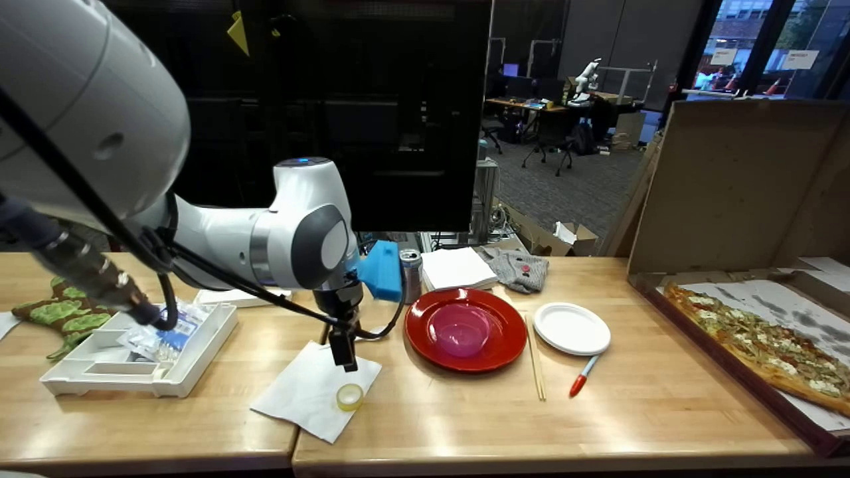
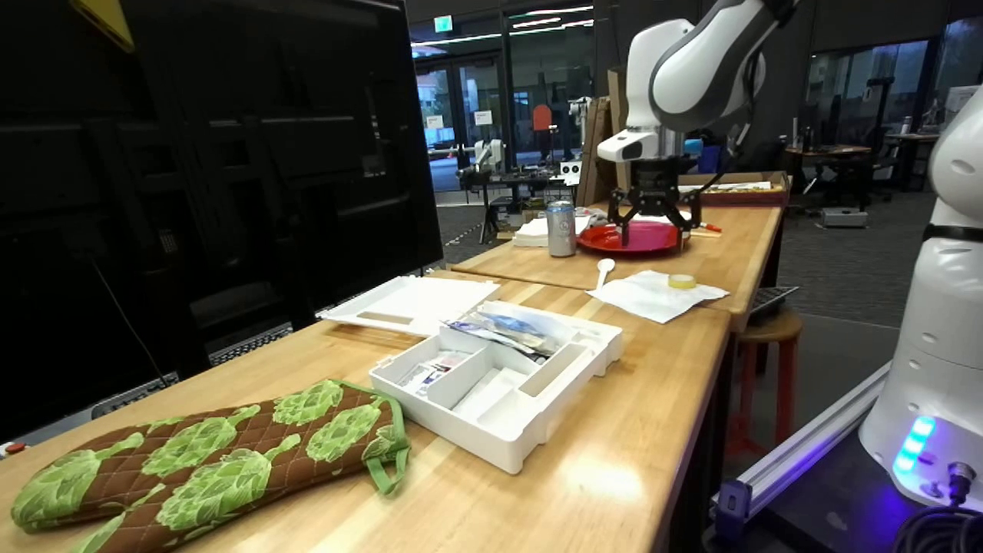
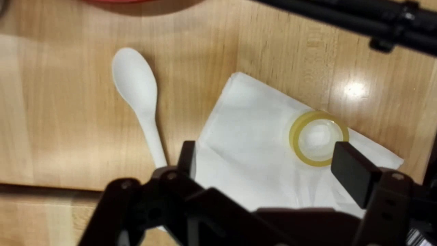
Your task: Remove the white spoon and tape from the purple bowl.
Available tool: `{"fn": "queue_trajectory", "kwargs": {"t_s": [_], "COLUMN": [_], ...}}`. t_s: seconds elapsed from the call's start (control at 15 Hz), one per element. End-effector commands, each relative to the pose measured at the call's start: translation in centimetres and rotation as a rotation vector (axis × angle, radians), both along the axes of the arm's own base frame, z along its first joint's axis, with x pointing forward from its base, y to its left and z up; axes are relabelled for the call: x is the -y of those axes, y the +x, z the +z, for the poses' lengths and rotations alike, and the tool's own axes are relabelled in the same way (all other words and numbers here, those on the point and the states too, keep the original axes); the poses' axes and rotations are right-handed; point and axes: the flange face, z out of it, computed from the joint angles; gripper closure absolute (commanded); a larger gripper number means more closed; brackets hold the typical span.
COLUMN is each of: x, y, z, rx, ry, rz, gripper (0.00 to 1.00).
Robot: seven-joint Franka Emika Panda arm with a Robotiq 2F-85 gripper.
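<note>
A translucent magenta-purple bowl (image 1: 459, 330) sits on a glossy red dish (image 1: 508, 345); both show in both exterior views. The bowl also shows behind the gripper in an exterior view (image 2: 649, 233). The white spoon (image 3: 135, 82) lies on the table beside a napkin, its handle partly behind a finger in the wrist view; it also shows in an exterior view (image 2: 605, 269). The yellowish tape roll (image 3: 294, 138) lies flat on the napkin, also in both exterior views (image 1: 349, 406) (image 2: 681, 282). My gripper (image 3: 264, 160) is open and empty above the napkin; one finger overlaps the tape's edge in view.
The white napkin (image 1: 305, 385) lies under the gripper. A can (image 1: 411, 275) stands behind the red dish. Chopsticks (image 1: 536, 362), a white plate (image 1: 572, 325), a red-tipped marker (image 1: 579, 384) and a pizza box (image 1: 737, 186) lie past it. A white organizer (image 2: 461, 434) and oven mitt (image 2: 230, 453) occupy the opposite end.
</note>
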Motion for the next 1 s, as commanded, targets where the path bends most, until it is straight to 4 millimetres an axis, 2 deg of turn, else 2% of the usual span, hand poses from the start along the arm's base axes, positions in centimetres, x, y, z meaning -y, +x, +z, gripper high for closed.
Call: {"fn": "queue_trajectory", "kwargs": {"t_s": [0.0, 0.47, 0.93], "x": [2.7, 9.2, 13.4], "y": [1.2, 3.8, 6.3], "z": [1.4, 4.1, 4.6], "rx": [0.034, 0.019, -0.057], "ry": [0.053, 0.159, 0.326], "rz": [-0.144, -0.456, -0.703], "gripper": [0.00, 0.00, 0.00]}}
